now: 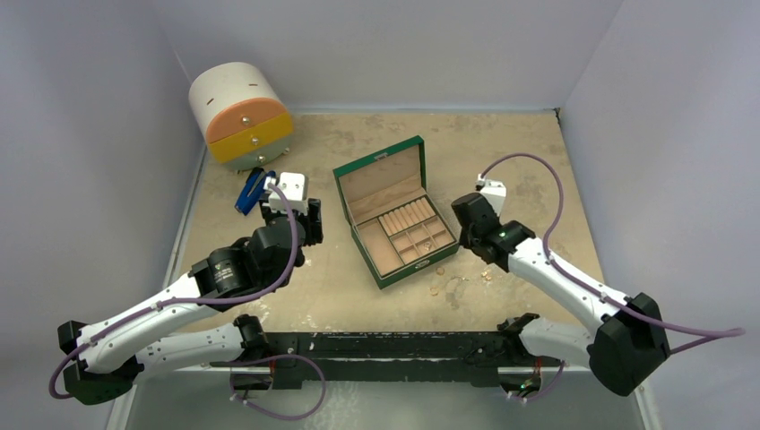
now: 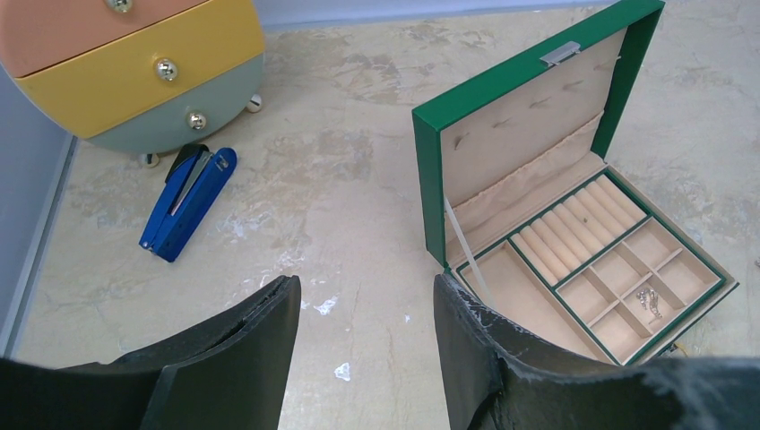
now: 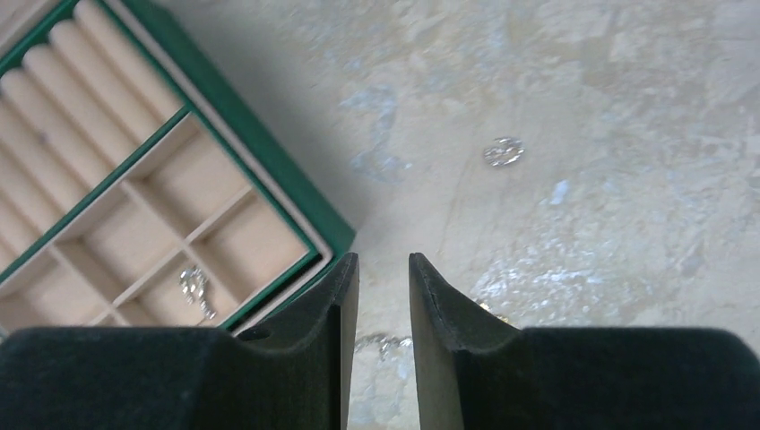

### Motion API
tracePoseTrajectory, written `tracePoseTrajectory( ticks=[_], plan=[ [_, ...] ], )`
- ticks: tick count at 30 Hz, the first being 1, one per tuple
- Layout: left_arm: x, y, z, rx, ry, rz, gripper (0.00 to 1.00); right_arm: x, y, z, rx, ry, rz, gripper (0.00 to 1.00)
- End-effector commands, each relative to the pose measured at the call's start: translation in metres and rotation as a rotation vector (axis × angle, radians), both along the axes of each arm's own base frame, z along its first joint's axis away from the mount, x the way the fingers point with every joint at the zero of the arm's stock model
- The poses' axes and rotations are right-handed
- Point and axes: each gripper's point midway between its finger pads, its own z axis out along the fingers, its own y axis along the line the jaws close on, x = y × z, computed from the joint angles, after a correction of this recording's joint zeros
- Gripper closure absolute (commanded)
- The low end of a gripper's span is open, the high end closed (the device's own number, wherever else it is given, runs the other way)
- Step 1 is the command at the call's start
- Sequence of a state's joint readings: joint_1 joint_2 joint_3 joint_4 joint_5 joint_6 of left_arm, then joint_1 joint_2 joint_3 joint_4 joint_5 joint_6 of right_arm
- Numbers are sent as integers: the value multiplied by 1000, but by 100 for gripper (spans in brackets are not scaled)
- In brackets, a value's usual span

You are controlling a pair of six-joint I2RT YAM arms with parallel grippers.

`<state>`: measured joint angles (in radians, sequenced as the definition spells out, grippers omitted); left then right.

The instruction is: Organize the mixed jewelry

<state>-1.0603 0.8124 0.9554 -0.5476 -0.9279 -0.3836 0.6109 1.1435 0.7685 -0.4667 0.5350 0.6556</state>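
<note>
Green box (image 3: pixel 269 166) rim beside right tool (image 3: pixel 384 264), parted, empty; left tool (image 2: pixel 367 287) parted, empty.

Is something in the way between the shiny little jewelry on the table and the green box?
Nothing visible is. The loose jewelry lies on bare table right beside the open green jewelry box, whose lid stands up on the far side. Only the box's low near wall has to be lifted over.

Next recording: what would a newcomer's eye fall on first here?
The open green box in the middle, lid up, one silvery piece in a small compartment. Next, the round pastel drawer chest at the far left corner with a blue tool lying before it. Tiny loose jewelry glints on the table near the box's right side.
</note>
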Motion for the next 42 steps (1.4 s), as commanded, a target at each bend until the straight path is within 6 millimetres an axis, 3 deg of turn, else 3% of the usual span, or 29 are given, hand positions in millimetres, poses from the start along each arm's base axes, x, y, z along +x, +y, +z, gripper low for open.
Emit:
tracePoseTrajectory(
  ticks=[1,10,15,32,42],
  plan=[
    [1,1,6,-33,-15,8,44,8,-25,11,7,-44,-92,70],
    [1,1,6,-31,-15,10,44,-17,-29,-15,73,18,-128,70],
    [1,0,6,-32,-13,7,44,-19,-36,-18,83,9,-198,70],
    [1,2,7,-34,-17,12,44,32,-85,-39,134,5,-377,68],
    [1,4,7,-31,-19,16,44,48,-98,-55,146,37,-433,69]
  ],
)
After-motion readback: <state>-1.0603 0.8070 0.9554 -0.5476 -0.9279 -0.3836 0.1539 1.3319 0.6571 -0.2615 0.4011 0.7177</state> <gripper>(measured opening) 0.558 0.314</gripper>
